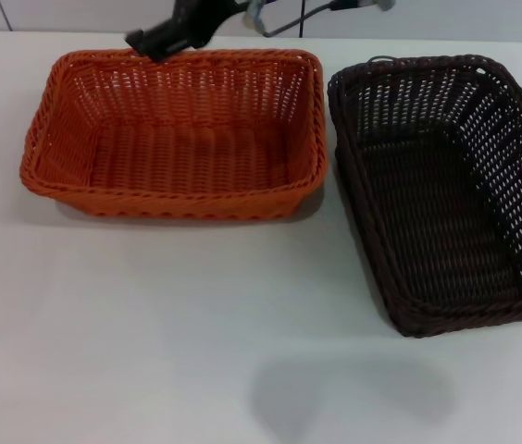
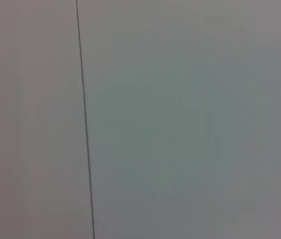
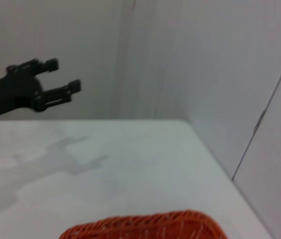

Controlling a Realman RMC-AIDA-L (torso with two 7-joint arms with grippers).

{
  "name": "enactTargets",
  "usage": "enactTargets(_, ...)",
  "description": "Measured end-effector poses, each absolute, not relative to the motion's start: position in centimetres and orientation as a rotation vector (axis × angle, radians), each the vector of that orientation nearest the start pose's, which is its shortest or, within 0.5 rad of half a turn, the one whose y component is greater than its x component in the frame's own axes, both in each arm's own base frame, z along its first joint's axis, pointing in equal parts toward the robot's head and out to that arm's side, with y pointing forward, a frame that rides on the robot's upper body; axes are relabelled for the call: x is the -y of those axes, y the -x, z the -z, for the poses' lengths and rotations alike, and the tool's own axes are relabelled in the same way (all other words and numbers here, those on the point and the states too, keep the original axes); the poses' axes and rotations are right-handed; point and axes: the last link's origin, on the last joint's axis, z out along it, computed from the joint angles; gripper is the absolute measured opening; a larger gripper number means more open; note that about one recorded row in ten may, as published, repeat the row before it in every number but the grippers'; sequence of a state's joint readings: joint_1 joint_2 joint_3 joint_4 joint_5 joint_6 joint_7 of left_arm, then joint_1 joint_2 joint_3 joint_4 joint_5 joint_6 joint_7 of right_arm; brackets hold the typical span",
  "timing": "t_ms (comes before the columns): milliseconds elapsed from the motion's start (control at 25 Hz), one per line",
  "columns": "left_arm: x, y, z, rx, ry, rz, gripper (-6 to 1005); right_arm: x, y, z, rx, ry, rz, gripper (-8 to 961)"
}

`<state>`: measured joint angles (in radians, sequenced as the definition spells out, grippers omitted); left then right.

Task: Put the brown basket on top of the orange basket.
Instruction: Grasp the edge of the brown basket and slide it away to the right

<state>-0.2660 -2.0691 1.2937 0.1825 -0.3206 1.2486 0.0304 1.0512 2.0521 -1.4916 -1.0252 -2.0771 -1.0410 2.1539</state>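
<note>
On the white table (image 1: pixel 196 324) in the head view, I see two baskets side by side. The orange basket (image 1: pixel 168 205) sits on the left, toward the far side. The brown basket (image 1: pixel 446 319) sits on the right, just beside it, turned a little so its long side runs from far to near. The two rims come very close at the far end, but I cannot tell if they touch. Both baskets stand flat on the table with nothing inside. The brown one is not on top of the orange one.

My right gripper (image 1: pixel 150 42) hangs over the far rim of the orange basket, near its far left part. From this view I cannot tell how its jaws stand. A soft shadow (image 1: pixel 335 393) lies on the near part of the table.

My left wrist view shows only a plain pale wall (image 2: pixel 180 124) with one thin dark line (image 2: pixel 83 124) running down it.

My right wrist view shows the left gripper (image 3: pixel 65 74) farther off, up in the air over the table (image 3: pixel 130 159). Its two black fingers (image 3: pixel 61 91) are spread apart and hold nothing. A bit of the orange basket's (image 3: pixel 140 226) braided rim shows close to the camera. Pale walls stand behind the table. I can see my right gripper only in the head view.
</note>
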Motion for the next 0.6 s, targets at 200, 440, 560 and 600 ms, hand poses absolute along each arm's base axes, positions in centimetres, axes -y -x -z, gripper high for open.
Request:
enactTargets(200, -27.3, 41.1, -8.6, 0.482, 1.063, 0.431, 813, -40.9, 2.0, 3.1, -0.167, 2.943, -0.168, 825)
enactTargets(440, -27.4, 41.2, -8.6, 0.489, 1.064, 0.427, 813, -39.5, 1.5, -0.8, -0.300, 3.010, -0.056, 825)
enactTargets(560, -27.4, 41.3, -8.6, 0.494, 1.063, 0.425, 813, -38.7, 0.5, -1.9, -0.364, 3.025, 0.036, 825)
enactTargets(600, -27.4, 41.3, -8.6, 0.494, 1.063, 0.425, 813, -38.3, 0.1, -2.1, -0.380, 3.042, 0.085, 825)
